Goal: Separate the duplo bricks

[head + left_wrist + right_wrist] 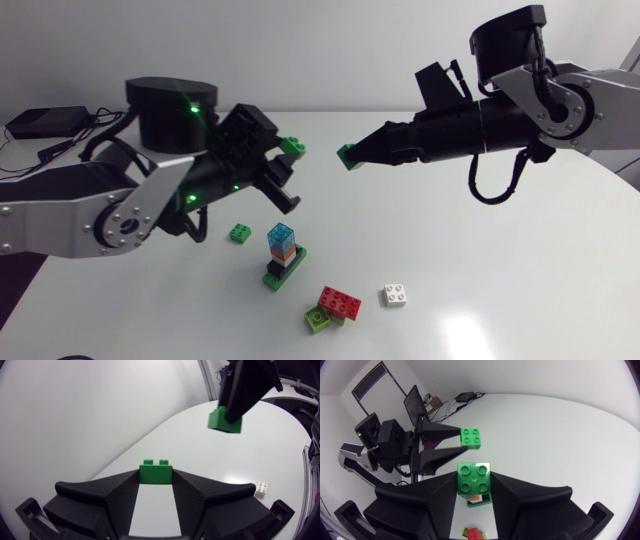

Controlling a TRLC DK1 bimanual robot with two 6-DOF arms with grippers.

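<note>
My left gripper (288, 152) is held above the table, shut on a green four-stud brick (294, 145), which shows between its fingertips (155, 471) in the left wrist view. Facing it a short gap away, my right gripper (356, 153) is shut on a green four-stud brick (345, 157), also in its own view (474, 478). The two green bricks are apart. Below them stands a small stack (282, 257): a clear blue brick over orange and black on a green base.
On the table lie a small green brick (240, 233), a red brick on lime pieces (336, 303) and a white brick (396, 295). A black box with cables (45, 122) sits at the far left edge.
</note>
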